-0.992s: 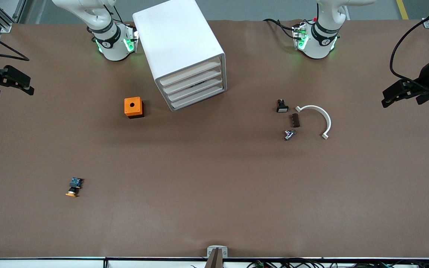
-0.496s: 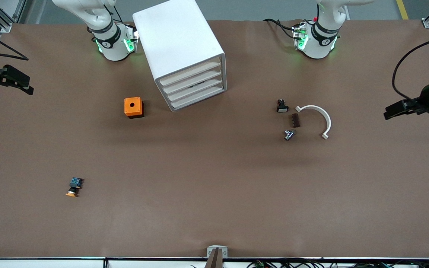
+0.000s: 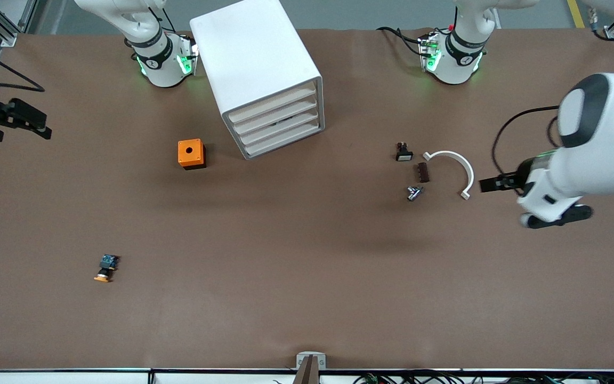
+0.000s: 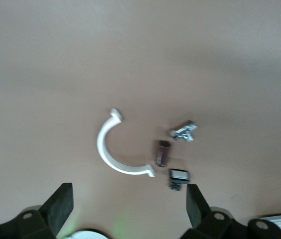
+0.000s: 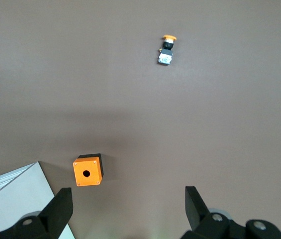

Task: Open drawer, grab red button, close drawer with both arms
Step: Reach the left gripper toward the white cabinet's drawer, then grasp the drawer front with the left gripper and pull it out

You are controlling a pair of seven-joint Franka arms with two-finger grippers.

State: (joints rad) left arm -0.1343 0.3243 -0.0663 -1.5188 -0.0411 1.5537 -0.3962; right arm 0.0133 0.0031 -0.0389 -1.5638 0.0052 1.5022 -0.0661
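Note:
The white drawer cabinet (image 3: 264, 69) stands near the robots' bases with all its drawers shut. It also shows in the right wrist view (image 5: 16, 194). The red-capped button is out of view. My left gripper (image 3: 491, 184) is open and empty in the air, just beside the white curved clamp (image 3: 459, 168), toward the left arm's end of the table. In the left wrist view (image 4: 128, 209) its fingers stand wide apart. My right gripper (image 3: 22, 125) is open and empty over the right arm's end of the table. It shows wide open in the right wrist view (image 5: 128, 209).
An orange box with a hole (image 3: 191, 153) sits beside the cabinet. An orange-capped button (image 3: 105, 268) lies nearer the front camera. By the clamp (image 4: 108, 152) lie a small black switch (image 3: 404, 153), a brown block (image 3: 422, 172) and a metal piece (image 3: 414, 192).
The left arm has swung in from the table's end and down toward the white clamp. The right gripper has hardly moved.

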